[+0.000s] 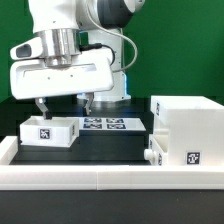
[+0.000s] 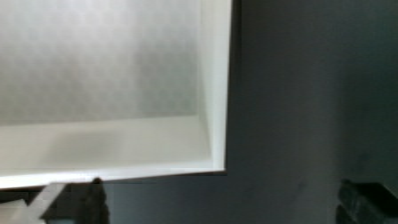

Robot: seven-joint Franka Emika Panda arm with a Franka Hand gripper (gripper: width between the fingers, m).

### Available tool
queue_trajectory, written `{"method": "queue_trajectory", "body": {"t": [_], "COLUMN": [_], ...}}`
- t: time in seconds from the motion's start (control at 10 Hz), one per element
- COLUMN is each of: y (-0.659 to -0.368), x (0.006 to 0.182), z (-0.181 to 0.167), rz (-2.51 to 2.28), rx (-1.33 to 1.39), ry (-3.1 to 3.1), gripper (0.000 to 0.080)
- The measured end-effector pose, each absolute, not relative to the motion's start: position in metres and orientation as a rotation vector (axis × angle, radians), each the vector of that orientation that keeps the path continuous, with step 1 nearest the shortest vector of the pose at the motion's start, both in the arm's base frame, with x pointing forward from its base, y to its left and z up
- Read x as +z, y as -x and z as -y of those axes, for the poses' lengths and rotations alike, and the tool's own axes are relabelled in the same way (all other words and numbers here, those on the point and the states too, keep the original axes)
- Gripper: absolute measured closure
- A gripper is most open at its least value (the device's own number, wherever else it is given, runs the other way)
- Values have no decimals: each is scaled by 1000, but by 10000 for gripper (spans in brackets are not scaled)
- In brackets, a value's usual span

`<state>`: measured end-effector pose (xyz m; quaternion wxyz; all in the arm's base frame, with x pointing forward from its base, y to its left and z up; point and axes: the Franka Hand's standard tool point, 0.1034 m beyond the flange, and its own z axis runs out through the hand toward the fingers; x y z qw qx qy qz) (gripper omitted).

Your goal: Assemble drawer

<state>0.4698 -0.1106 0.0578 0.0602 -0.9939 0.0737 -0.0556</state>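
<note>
A small white drawer tray (image 1: pixel 48 131) with a square tag lies on the dark table at the exterior view's left. My gripper (image 1: pixel 64 103) hangs open just above it, one finger (image 1: pixel 42 106) over the tray and the other (image 1: pixel 87 100) beyond its side nearer the marker board. In the wrist view the tray's white inside (image 2: pixel 116 90) fills one side. The gripper (image 2: pixel 222 200) holds nothing, and its dark fingertips (image 2: pixel 80 200) show at the frame's edge. The tall white housing (image 1: pixel 186 115) stands at the exterior view's right. A lower tagged white part (image 1: pixel 172 150) with a small knob lies against it.
The marker board (image 1: pixel 103 124) lies flat on the table between the tray and the housing. A low white border wall (image 1: pixel 80 172) runs along the front, with a side piece (image 1: pixel 6 148) at the exterior view's left. A green backdrop is behind the arm.
</note>
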Motion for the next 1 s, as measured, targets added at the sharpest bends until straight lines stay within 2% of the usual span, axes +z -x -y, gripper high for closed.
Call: {"method": "queue_trajectory", "body": {"t": [0.2,0.6,1.0], "y": [-462,-422,-416], "x": [53,26,8], "z": [115,116,99], "rz": [-232,-262,-217], "rx": [-175,-151,-173], "ry": [3019,3043,3062], "gripper": [150,150,150]}}
